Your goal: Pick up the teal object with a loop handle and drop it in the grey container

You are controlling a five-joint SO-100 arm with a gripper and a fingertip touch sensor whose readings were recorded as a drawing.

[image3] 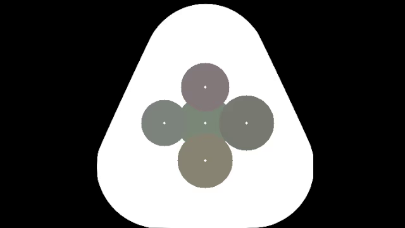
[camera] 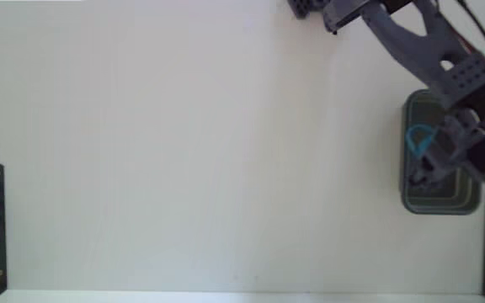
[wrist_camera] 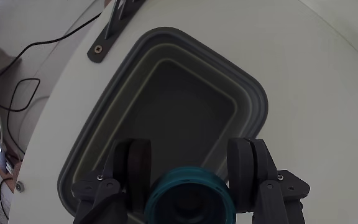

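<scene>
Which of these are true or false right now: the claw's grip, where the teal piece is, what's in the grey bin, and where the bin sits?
1. The claw is shut on the teal object. True.
2. The teal object lies on the floor of the grey container. False: it is held between the fingers above the bin.
3. The container's visible interior is empty in the wrist view. True.
4. In the fixed view the container sits at the left edge. False: it is at the right edge.
</scene>
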